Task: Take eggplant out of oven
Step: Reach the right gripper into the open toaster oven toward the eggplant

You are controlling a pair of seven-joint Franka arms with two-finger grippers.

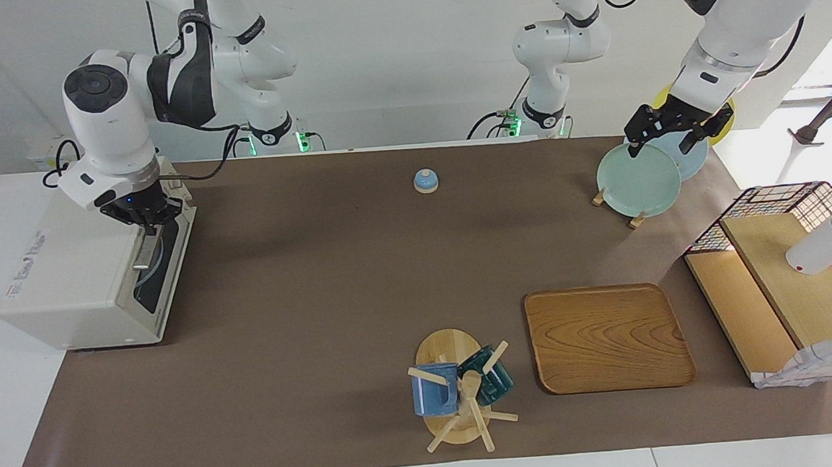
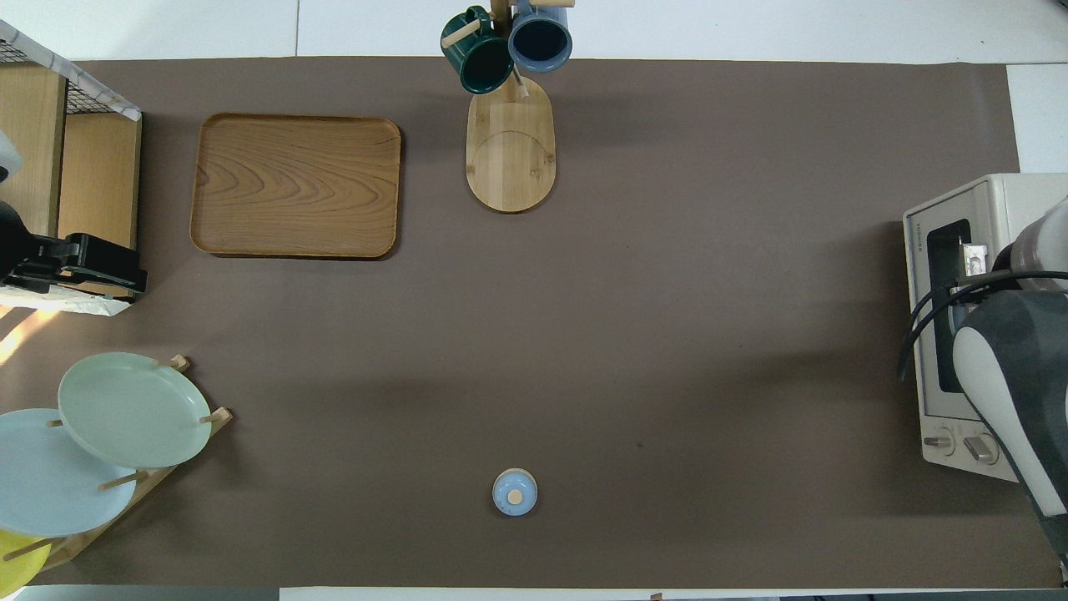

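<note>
Right gripper [image 1: 149, 219] at toaster oven [image 1: 79, 283] door handle [image 1: 148, 244], jaws closed, empty. Door shut; eggplant not visible. Left gripper [image 1: 670, 133] waits over plate rack [image 1: 635, 218], jaws open.

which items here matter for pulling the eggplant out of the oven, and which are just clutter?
In play:
- oven, door shut
- right gripper, shut and empty by the oven's handle
- eggplant: not visible

Clutter:
- wooden tray
- mug tree with two mugs
- plate rack; left gripper waits open over it
- blue bell
- wire-and-wood rack
</note>
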